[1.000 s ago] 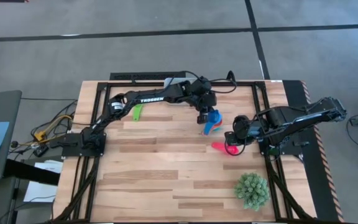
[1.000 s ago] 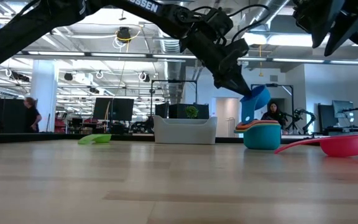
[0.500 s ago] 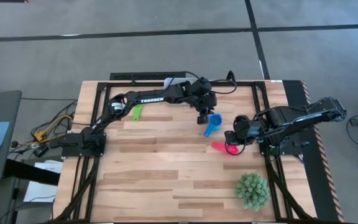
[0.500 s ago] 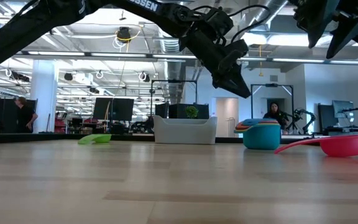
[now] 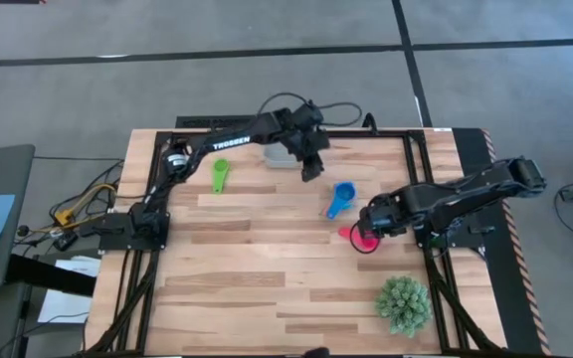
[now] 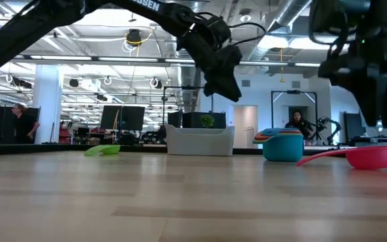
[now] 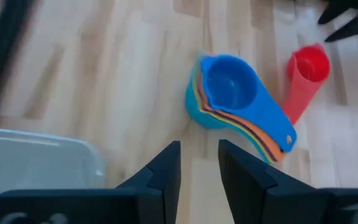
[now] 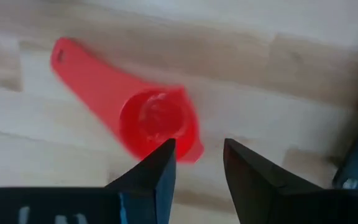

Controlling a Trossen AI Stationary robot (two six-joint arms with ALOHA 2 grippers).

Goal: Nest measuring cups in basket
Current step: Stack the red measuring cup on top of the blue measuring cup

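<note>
A stack of nested measuring cups [image 5: 340,198], teal at the bottom and blue on top, stands on the table at centre right; it also shows in the left wrist view [image 7: 229,90] and the low view [image 6: 282,143]. A pink-red cup [image 5: 358,237] [image 8: 154,119] stands on its base just nearer. A green cup [image 5: 219,176] lies far left. The pale basket [image 5: 281,156] [image 7: 36,158] stands at the far edge. My left gripper [image 5: 311,165] [image 7: 199,167] hovers open and empty between basket and stack. My right gripper [image 5: 367,225] [image 8: 197,167] hovers open just above the pink-red cup.
A round spiky green plant [image 5: 403,305] stands near the table's front right corner. Bare wood [image 5: 247,268] stretches across the middle and near left of the table. A black frame rail [image 5: 227,123] runs along the far edge behind the basket.
My left gripper has let go of the blue cup, which was tilted in the air and now sits nested on top of the stack. The gripper has then gone toward the far left, toward the basket. My right gripper has come down over the pink-red cup.
</note>
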